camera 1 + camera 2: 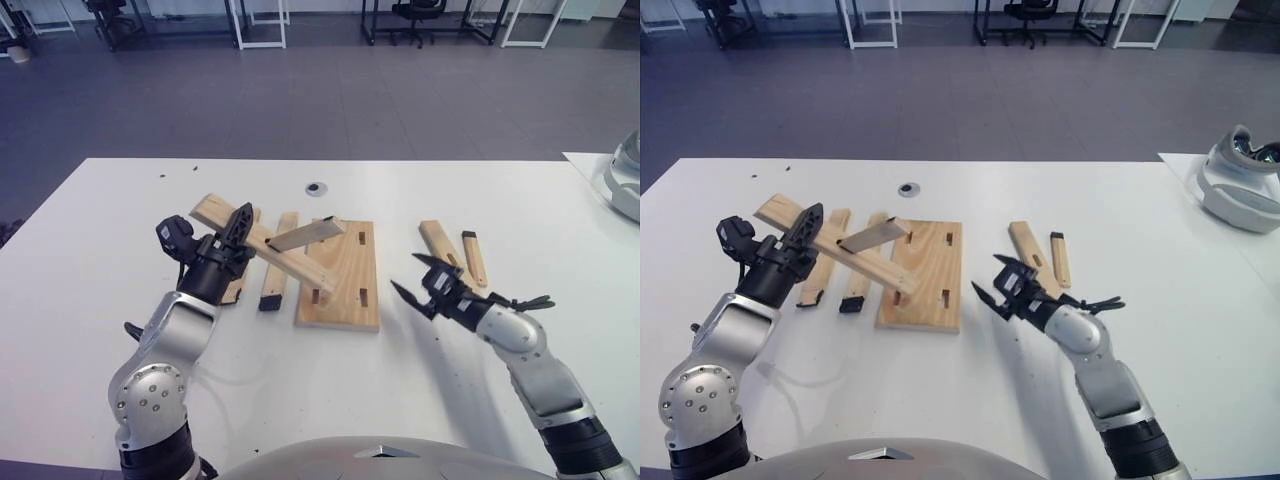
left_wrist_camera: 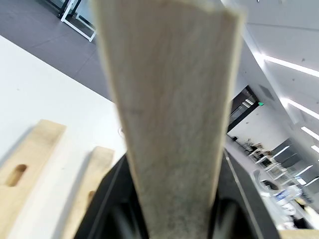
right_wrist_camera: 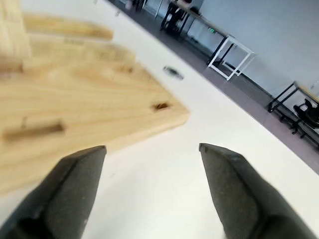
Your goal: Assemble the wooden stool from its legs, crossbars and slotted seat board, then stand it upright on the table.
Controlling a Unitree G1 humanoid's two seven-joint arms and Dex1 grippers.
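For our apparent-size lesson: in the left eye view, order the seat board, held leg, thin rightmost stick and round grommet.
Largest first:
seat board
held leg (raised nearer the camera, so unsure)
thin stick
grommet

This looks like a robotics lab or open research workroom. The broad white surface (image 1: pixel 100 230), with a cable grommet (image 1: pixel 317 188) set into it, stands in a large hall with a bare grey floor (image 1: pixel 330 100), and white-framed stands (image 1: pixel 258 30) and a black office chair (image 1: pixel 416 12) line the far side. A white headset (image 1: pixel 1238 185) lies on a neighbouring table (image 1: pixel 1188 162), and long strip lights (image 2: pixel 294 66) run across a high ceiling.
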